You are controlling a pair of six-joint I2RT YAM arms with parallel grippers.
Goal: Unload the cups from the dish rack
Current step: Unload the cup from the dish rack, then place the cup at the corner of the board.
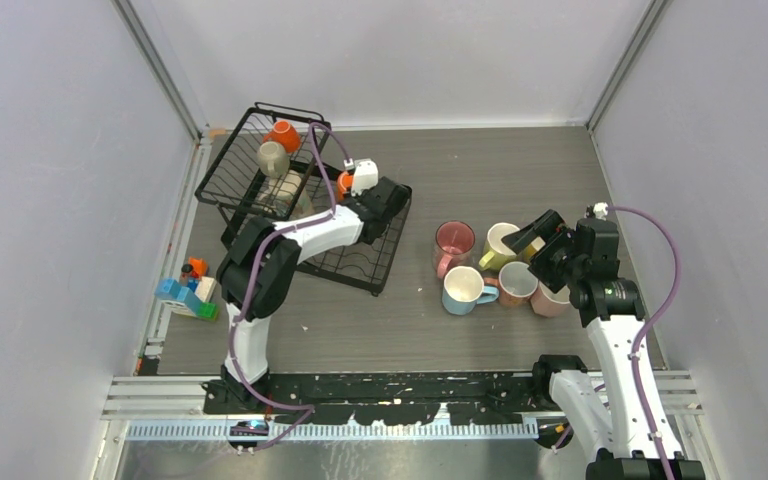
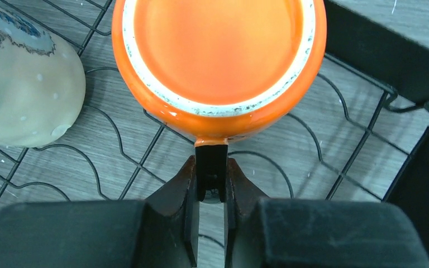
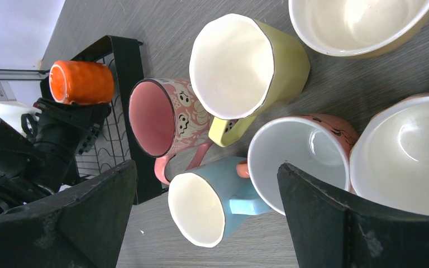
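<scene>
An upside-down orange cup [image 2: 218,50] stands on the flat tray of the black wire dish rack [image 2: 363,139]. My left gripper [image 2: 211,174] is shut on its dark handle. In the top view the left gripper [image 1: 352,190] sits at the tray's far edge beside the basket section. That basket holds another orange cup [image 1: 283,135] and a beige cup [image 1: 272,158]. A cream patterned cup [image 2: 22,95] lies left of the held one. My right gripper [image 3: 206,173] hangs open above the yellow cup, holding nothing.
Several cups stand grouped on the table right of the rack: pink [image 1: 454,240], yellow [image 1: 500,243], light blue [image 1: 465,290], brownish [image 1: 517,283]. Small coloured toys [image 1: 188,290] lie at the table's left edge. Grey walls close in three sides.
</scene>
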